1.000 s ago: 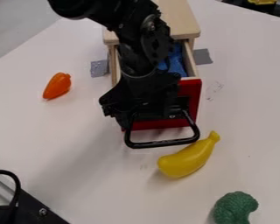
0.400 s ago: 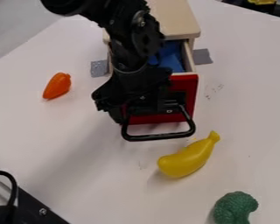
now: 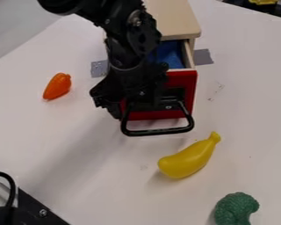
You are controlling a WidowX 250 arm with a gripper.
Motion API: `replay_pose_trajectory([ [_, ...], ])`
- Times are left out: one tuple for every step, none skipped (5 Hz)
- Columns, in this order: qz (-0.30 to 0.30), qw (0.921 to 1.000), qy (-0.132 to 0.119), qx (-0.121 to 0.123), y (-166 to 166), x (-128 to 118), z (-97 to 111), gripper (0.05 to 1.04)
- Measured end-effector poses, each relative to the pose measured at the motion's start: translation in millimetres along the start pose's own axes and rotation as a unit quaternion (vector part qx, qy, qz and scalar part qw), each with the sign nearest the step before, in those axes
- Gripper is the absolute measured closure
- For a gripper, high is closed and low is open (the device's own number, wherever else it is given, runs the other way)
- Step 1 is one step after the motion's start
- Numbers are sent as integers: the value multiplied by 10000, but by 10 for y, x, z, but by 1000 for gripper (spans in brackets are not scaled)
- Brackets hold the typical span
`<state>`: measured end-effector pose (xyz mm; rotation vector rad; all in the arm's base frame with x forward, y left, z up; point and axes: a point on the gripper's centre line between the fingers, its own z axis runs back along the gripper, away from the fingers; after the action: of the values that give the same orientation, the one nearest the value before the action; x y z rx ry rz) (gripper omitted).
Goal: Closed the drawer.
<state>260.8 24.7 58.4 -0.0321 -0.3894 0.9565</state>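
The black gripper (image 3: 134, 99) is at the left part of the drawer's red front (image 3: 181, 90), over it and behind the black handle (image 3: 159, 131). How its fingers stand is hidden. The drawer is partly out of the wooden cabinet (image 3: 173, 19), with a blue cloth-like thing (image 3: 168, 53) inside. The handle juts out from the front, toward the camera.
An orange pepper-shaped toy (image 3: 57, 86) lies left of the drawer. A yellow banana (image 3: 189, 156) lies just in front and to the right, with green broccoli (image 3: 235, 209) nearer. A black metal part (image 3: 34, 208) stands at the lower left.
Together, the gripper and the drawer front have moved back toward the cabinet, so less of the drawer is out. The gripper has also shifted slightly left.
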Motion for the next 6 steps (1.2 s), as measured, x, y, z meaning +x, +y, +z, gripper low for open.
replay_pose_trajectory([
  [112, 9997, -192, -66, -20, 61, 1, 100],
  [175, 9991, -373, -69, -3, 108, -11, 100],
  [254, 9978, -598, -141, -21, 177, -5, 100],
  [302, 9968, -725, -134, -38, 227, -37, 100],
  [289, 9964, -792, -49, -46, 258, -147, 98],
  [372, 9947, -954, 64, -83, 388, -284, 98],
])
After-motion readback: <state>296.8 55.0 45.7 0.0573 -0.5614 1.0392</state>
